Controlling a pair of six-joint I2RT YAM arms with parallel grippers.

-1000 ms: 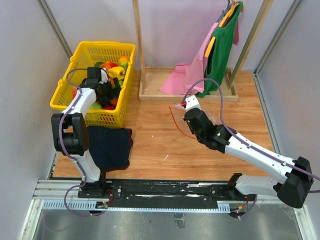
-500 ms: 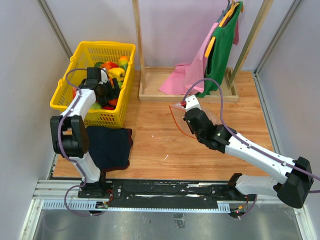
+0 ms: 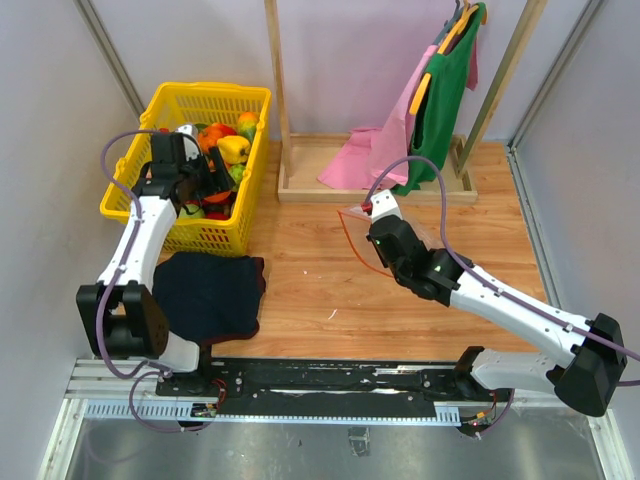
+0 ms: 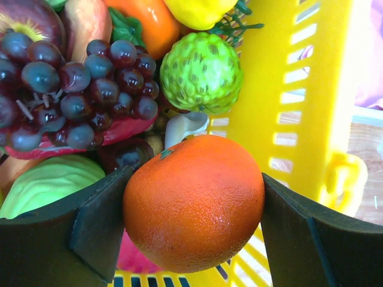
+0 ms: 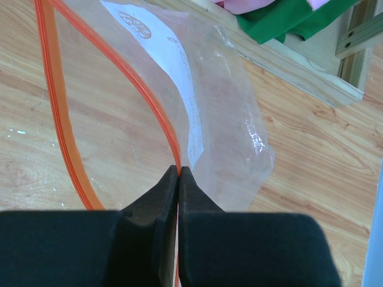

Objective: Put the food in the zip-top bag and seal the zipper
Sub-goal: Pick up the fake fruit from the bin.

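My left gripper [image 4: 192, 210] is shut on an orange [image 4: 194, 179] and holds it above the food in the yellow basket [image 4: 323, 89]. Below it lie purple grapes [image 4: 78, 89], a bumpy green fruit [image 4: 200, 72] and a pale green cabbage [image 4: 48, 182]. In the top view that gripper [image 3: 220, 180] is over the basket's right half. My right gripper [image 5: 179, 169] is shut on the red-orange zipper strip [image 5: 137, 89] of the clear zip-top bag [image 5: 221, 107]. The bag's mouth gapes open over the wooden floor. The bag also shows in the top view [image 3: 352, 238]. No slider tab shows.
The yellow basket [image 3: 215, 235] stands at the back left. A dark cloth [image 3: 210, 295] lies in front of it. A wooden rack [image 3: 300, 185] at the back holds a green shirt [image 3: 445, 90] and a pink cloth [image 3: 365, 155].
My left arm has swung its elbow out to the left and its gripper has shifted a little back-left over the basket. The right arm and the bag have not moved.
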